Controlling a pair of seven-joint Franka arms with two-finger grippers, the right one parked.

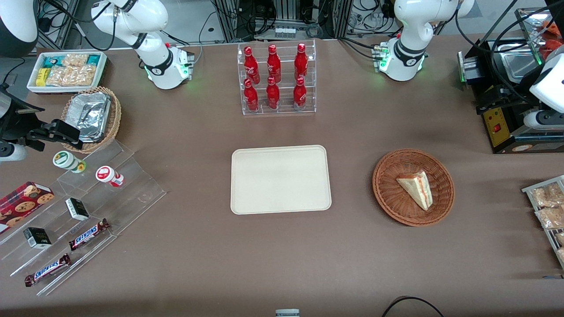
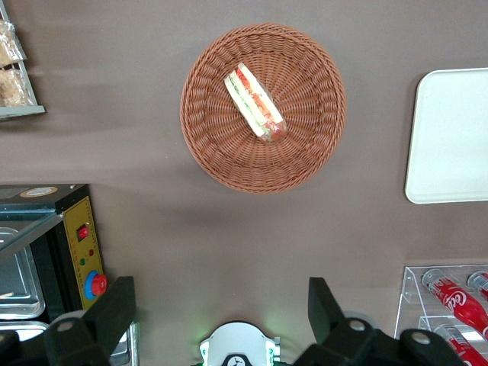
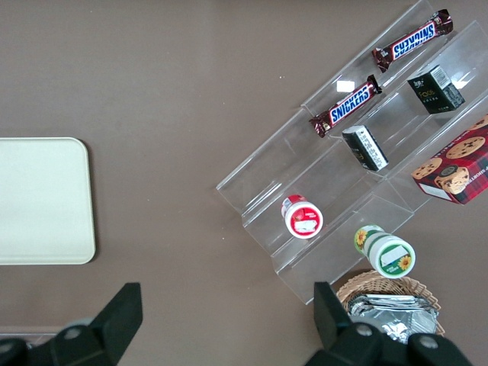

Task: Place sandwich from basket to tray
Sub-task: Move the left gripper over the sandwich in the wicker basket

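The sandwich (image 1: 416, 188), a pale wedge with red and green filling in clear wrap, lies inside the round reddish-brown basket (image 1: 387, 193). The cream tray (image 1: 280, 179) sits bare at the table's middle, beside the basket toward the parked arm's end. In the left wrist view my gripper (image 2: 221, 293) hangs high over bare table between the arm's base and the basket (image 2: 221, 152). It is open, with its dark fingers (image 2: 120, 299) wide apart and nothing between them. The sandwich (image 2: 255, 102) shows whole in that view, and so does an edge of the tray (image 2: 450, 137).
A clear rack of red bottles (image 1: 277, 79) stands farther from the front camera than the tray. A black machine (image 1: 502, 119) and a rack of bagged snacks (image 1: 548, 207) flank the basket at the working arm's end. Acrylic steps with candy bars (image 1: 79, 211) and a foil-filled tan basket (image 1: 90, 116) lie toward the parked arm's end.
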